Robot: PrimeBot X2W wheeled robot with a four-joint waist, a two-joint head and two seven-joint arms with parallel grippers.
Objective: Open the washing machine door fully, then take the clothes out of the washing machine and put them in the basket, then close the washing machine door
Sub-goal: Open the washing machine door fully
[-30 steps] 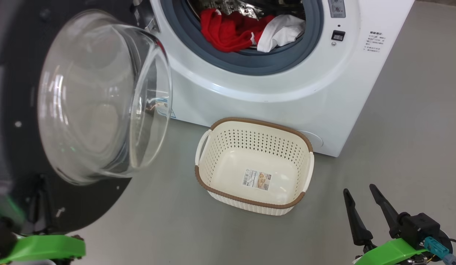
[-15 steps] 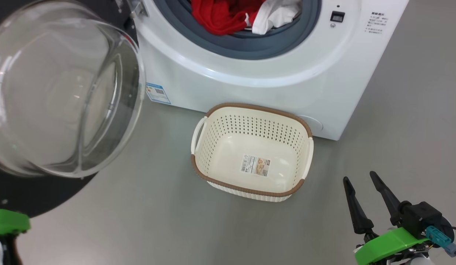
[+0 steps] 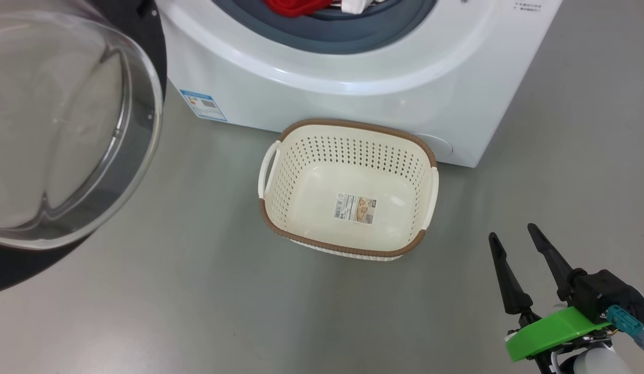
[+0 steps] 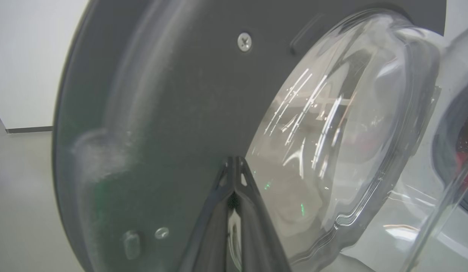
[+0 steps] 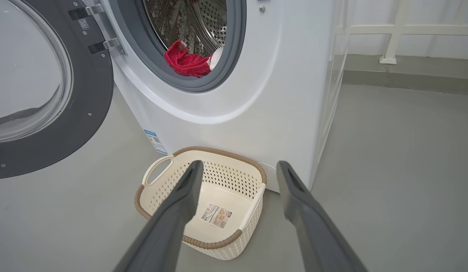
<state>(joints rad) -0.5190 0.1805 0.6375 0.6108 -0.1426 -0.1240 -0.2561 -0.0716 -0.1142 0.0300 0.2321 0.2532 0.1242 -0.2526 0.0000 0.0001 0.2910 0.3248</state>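
Okay, clothes first: red garment (image 5: pixel 184 62) and white piece (image 5: pixel 217 56) lie inside the washer (image 3: pixel 353 88), heaped at the front lip of the drum (image 5: pixel 188 22), just above the grey ring (image 3: pixel 327 39). Likely soft, limp and light. They'll drape and stretch when lifted, and could drag on the ring. Best hold is probably a bunched fold of the red one near the lip, pinched deep so it doesn't slip. The white piece touches the red and may come along or drop off.

Door (image 5: pixel 86 94) is swung wide to my left, and looks about fully open. It's rigid, hinged and glossy, so slippery. Better to push the flat black rim than the glass bowl.

Basket (image 3: pixel 347 123) sits on the floor (image 3: pixel 197 301) right against the washer's front. It's empty, just a label (image 3: pixel 355 209) on the bottom. Thin plastic, so it probably slides if bumped.

Left gripper (image 4: pixel 234 160) has its fingers pressed together with nothing seen between them, tips close up against the door's inner rim. Can't tell if they touch it. Right gripper (image 3: pixel 512 231) is spread and empty, low and well apart from the basket.

Views: the right wrist view shows the drum interior, the hinges and the red garment with just a bit of the white piece, while the head view cuts the clothes at its top edge. The head view gives the basket's bare bottom from above. The left wrist view gives the door's rim and a screw (image 4: pixel 244 41) close up.
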